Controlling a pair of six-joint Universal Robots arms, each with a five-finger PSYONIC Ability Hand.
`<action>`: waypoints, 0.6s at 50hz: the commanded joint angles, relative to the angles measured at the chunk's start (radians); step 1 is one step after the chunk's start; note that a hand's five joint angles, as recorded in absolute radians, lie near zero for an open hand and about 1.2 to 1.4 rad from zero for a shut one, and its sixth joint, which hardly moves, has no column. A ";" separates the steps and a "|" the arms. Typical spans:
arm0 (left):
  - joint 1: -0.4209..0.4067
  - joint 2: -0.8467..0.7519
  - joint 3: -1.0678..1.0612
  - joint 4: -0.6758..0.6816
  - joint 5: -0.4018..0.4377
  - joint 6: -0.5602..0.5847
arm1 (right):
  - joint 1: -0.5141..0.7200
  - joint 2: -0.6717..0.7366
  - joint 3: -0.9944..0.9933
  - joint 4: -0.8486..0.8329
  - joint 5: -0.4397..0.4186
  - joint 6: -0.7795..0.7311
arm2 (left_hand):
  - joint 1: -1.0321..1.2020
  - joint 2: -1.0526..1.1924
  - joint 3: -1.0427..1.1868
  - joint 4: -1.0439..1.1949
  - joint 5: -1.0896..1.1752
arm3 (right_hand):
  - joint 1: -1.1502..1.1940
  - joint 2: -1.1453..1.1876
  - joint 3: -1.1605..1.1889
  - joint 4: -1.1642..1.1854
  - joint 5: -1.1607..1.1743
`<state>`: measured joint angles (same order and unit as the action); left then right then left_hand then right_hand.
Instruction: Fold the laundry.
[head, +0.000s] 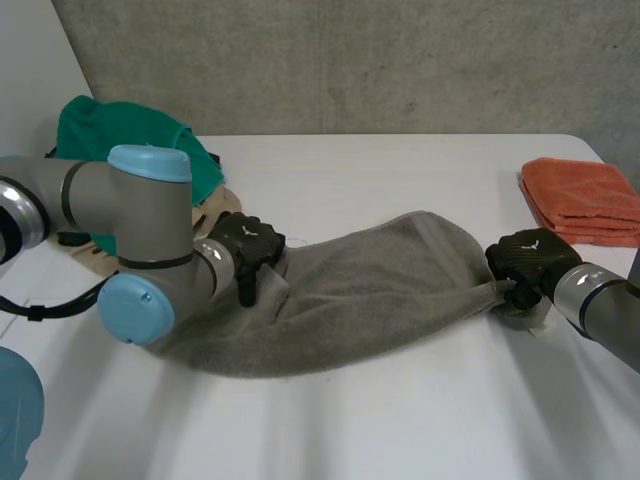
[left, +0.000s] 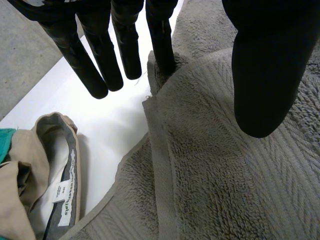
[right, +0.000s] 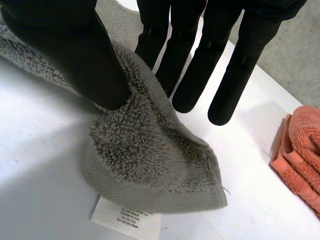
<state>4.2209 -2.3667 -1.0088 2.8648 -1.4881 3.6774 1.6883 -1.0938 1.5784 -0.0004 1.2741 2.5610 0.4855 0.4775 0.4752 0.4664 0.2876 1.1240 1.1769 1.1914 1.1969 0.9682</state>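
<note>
The grey towel (head: 370, 290) lies stretched on the desk (head: 400, 420) with 1 corner pinched between thumb and fingers of the left hand (head: 248, 245) and 1 in the right hand (head: 528, 262), so I think both should lift together, pulling it flat.

White table (head: 400, 420): grey towel (head: 370, 300), orange towel (head: 585, 200)

A white care label (right: 126, 216) jutting from under a corner of the grey towel (right: 150, 165), at its right end, carried four lines of small print that appeared to read "Do not bleach. Tumble dry low. Do not iron. Do not dry-clean." At the left, a white neck label (left: 64, 202) inside the collar of a beige garment (left: 20, 165) bore print too small to read.
</note>
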 joint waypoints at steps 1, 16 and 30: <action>-0.010 -0.025 0.018 0.013 0.000 0.000 | -0.002 0.018 -0.017 0.000 -0.001 -0.018 | 0.133 0.141 0.143 0.152 0.156 | 0.272 0.219 0.205 0.199 0.254; -0.002 -0.059 0.148 -0.013 -0.035 0.007 | 0.034 0.101 -0.181 -0.018 0.016 -0.051 | 0.911 0.919 0.921 0.930 0.934 | 0.272 0.219 0.205 0.199 0.254; 0.120 0.132 0.688 0.419 -0.199 -0.122 | 0.060 0.107 -0.709 -0.578 0.396 0.272 | 0.911 0.919 0.921 0.930 0.934 | 0.272 0.219 0.205 0.199 0.254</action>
<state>4.3010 -2.3183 -0.4305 3.0858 -1.6363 3.6299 1.7574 -0.9680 0.9959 -0.2875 1.5282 2.6796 1.1660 1.1930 1.1830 1.1923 0.9883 1.1241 1.1770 1.1914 1.1973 0.9682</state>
